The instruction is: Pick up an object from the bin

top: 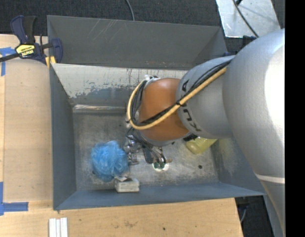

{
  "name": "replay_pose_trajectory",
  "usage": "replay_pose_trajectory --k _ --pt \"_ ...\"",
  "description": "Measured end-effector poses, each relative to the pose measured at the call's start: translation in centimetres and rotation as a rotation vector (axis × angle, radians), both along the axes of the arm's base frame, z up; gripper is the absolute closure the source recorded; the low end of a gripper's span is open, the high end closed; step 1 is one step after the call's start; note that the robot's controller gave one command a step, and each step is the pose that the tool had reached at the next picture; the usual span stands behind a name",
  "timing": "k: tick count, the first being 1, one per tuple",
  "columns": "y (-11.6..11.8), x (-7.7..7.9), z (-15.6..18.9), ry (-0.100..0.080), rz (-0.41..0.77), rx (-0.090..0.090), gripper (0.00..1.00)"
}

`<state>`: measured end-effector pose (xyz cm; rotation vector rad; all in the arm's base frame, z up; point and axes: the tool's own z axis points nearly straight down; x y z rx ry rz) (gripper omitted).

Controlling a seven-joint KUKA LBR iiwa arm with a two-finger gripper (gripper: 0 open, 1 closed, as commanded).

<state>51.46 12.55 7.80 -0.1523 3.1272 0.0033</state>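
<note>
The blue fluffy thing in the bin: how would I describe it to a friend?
Look in the grey metal bin, at the left of its floor. There sits a ruffled blue puff. It alone is blue and soft-looking; the small pale block by it is hard-edged, and the yellow thing lies far right.

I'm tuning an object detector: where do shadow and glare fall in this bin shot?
Camera view: the back wall of the grey metal bin catches bright light; the orange wrist cover shadows the floor beneath it; the fluffy blue pouf is evenly lit; the silver arm gleams pale.
</note>
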Motion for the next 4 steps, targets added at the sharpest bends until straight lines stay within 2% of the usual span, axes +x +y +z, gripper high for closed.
replay_pose_trajectory --k 2,4 --pt "-0.1 -0.3 2.7 0.012 0.001 -0.003 1.0" --pt "-0.1 -0.1 5.9 0.008 0.002 -0.002 1.0"
